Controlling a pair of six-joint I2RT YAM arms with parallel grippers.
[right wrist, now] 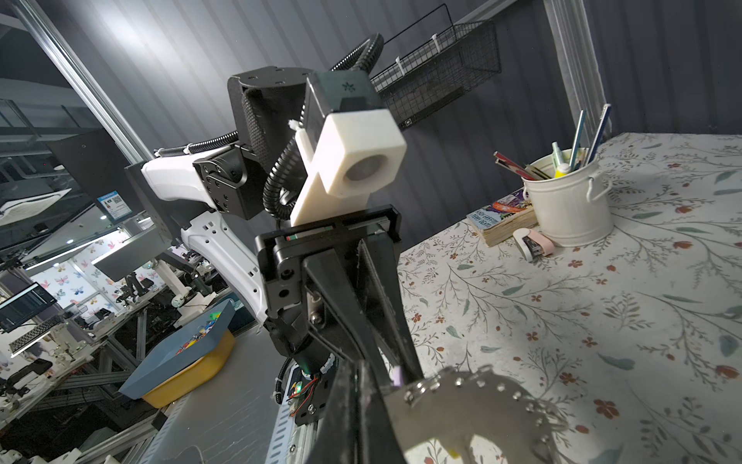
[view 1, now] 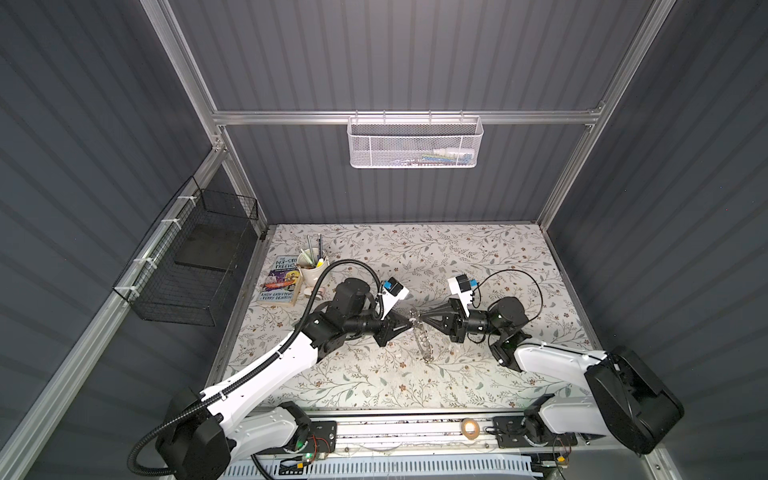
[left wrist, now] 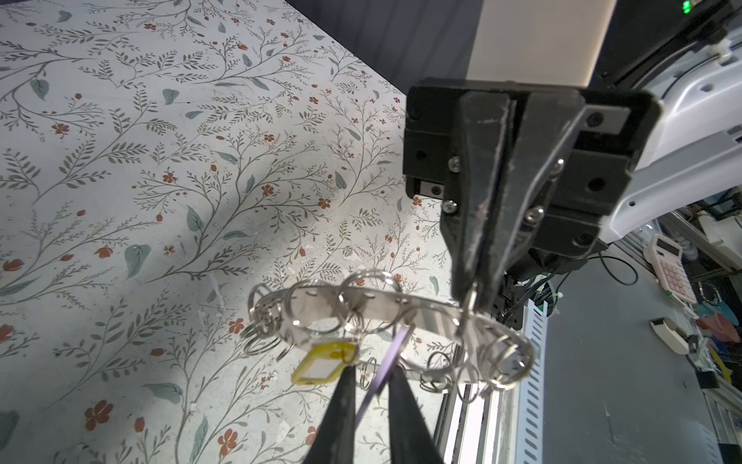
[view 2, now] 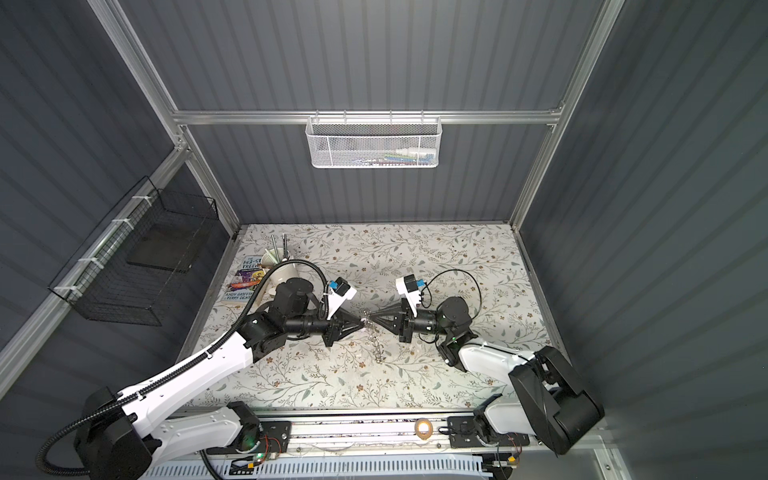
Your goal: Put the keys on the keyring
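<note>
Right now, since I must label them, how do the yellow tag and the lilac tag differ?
The yellow tag shows its flat face with a white insert; the lilac tag is seen edge-on, a thin strip. The yellow tag sits beside the left gripper's fingers; the lilac tag lies between them. Both are small oblong tags at the keyring's rim.

Shiny metal keyring (left wrist: pixel 385 306), glossy plastic yel tag (left wrist: pixel 324 364), matt tabletop (left wrist: pixel 120 193)
</note>
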